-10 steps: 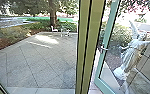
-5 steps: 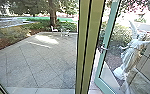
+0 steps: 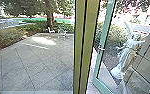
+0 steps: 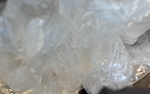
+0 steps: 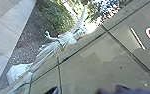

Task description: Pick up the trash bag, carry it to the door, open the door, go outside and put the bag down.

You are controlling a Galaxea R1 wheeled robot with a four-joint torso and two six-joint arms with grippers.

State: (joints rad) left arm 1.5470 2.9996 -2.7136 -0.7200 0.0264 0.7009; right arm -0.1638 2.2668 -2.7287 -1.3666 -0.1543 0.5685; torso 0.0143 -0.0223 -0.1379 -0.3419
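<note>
Trash bag (image 4: pixel 66 50) is close to the left wrist; whether either claw is clenched or released cannot be determined. The head camera has shifted slightly, indicating robot motion; the glass door (image 3: pixel 104 32) remains open, so the exit appears usable. Bag: translucent, crumpled film with glossy folds. Door: straight, green-edged. Patio (image 3: pixel 28 67): jointed slabs. Statue (image 3: pixel 127 56): pale, winged, draped.

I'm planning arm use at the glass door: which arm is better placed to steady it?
Right, probably. The glass door is toward the robot's right, and the right wrist camera faces the pale statue seen through it. The plastic bag is close to the left wrist camera.
</note>
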